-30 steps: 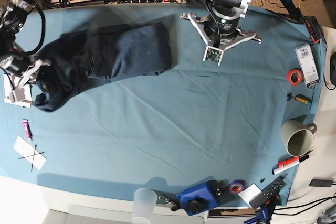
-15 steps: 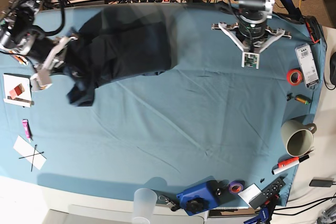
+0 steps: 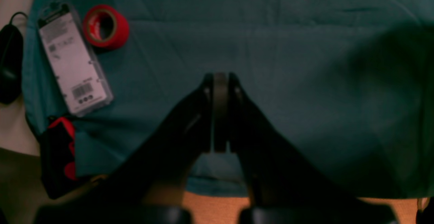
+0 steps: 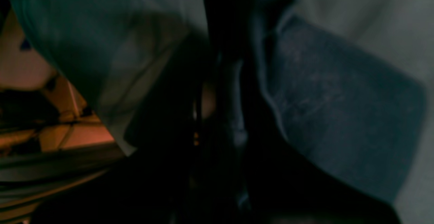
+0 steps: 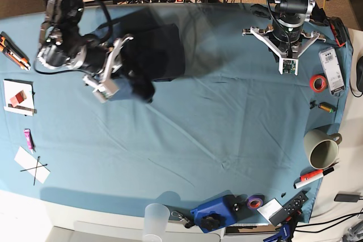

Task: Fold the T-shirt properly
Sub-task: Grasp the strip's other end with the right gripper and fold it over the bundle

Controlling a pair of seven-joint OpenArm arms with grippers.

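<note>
Nearest the base camera, along the table's six o'clock edge, a clear plastic cup point(image 5: 156, 219) is standing beside a blue box point(image 5: 215, 213) and a purple tape roll point(image 5: 256, 201). Toward four o'clock an olive mug point(image 5: 321, 148) is sitting just above a red marker point(image 5: 309, 177). At eight o'clock a white paper with a cross point(image 5: 32, 165) and a pink pen point(image 5: 28, 139) are lying on the teal table cloth point(image 5: 215, 128), whose middle is lying wrinkled and bare.

Farther back at ten o'clock, the right gripper point(image 5: 116, 77) is clamping a bunch of the T-shirt point(image 5: 153, 55); the right wrist view is showing dark navy cloth point(image 4: 339, 115) pressed between and around its jaws. The shirt is lying crumpled in a dark heap at about eleven o'clock, part of it lifted off the cloth at the gripper.

At two o'clock the left gripper point(image 5: 288, 66) is hanging above bare cloth, well apart from the shirt, its jaws pressed together with nothing between them; in the left wrist view the left gripper point(image 3: 219, 78) is pointing at empty cloth. Just beyond it, at three o'clock, a red tape roll point(image 3: 106, 27) is lying beside a clear plastic package point(image 3: 73, 61).
</note>
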